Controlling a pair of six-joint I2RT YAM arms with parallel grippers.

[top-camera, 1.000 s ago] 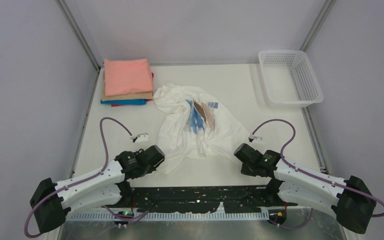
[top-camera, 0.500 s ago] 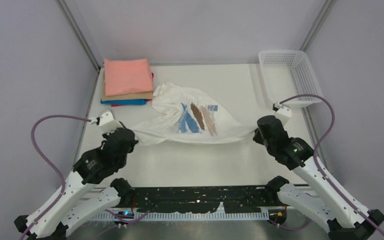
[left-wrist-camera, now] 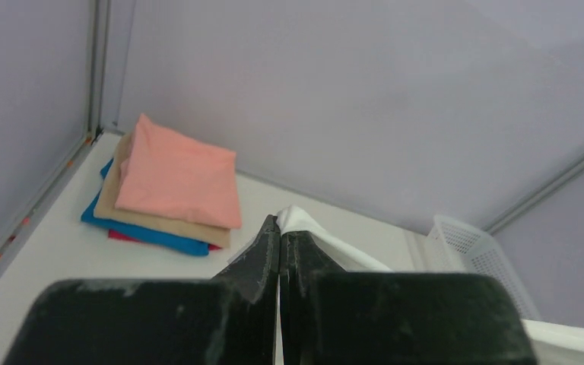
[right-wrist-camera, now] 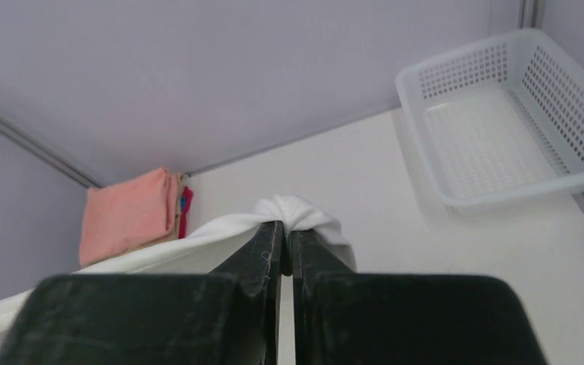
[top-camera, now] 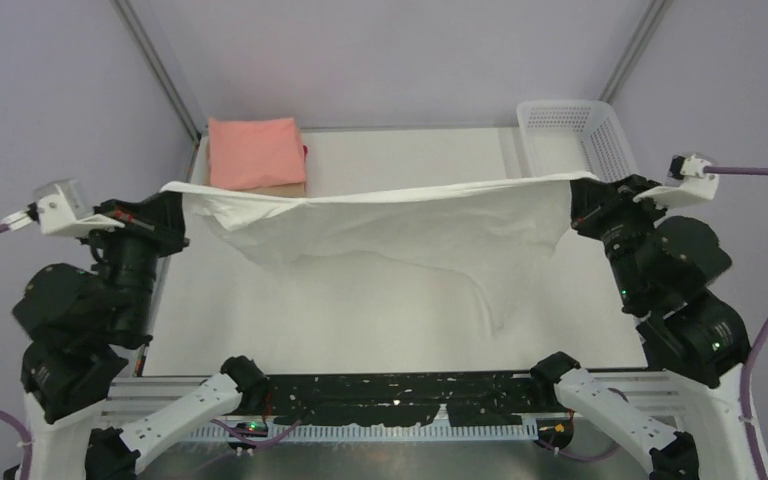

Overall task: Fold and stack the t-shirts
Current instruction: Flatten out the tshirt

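Since the earlier frames the white t-shirt [top-camera: 390, 225] has been lifted off the bench [top-camera: 360, 320] and stretched wide in the air between the raised arms. It is pinched at two opposite edges by the left fingers [left-wrist-camera: 262, 255] and the right fingers [right-wrist-camera: 258, 255], each pair closed tight on a tuft of cloth; light, limp and sagging at the middle, it is judged best held at corners or seams. Farther back, the folded stack topped by a salmon-pink t-shirt [top-camera: 255, 152] lies far left, the white basket [top-camera: 570, 125] far right.
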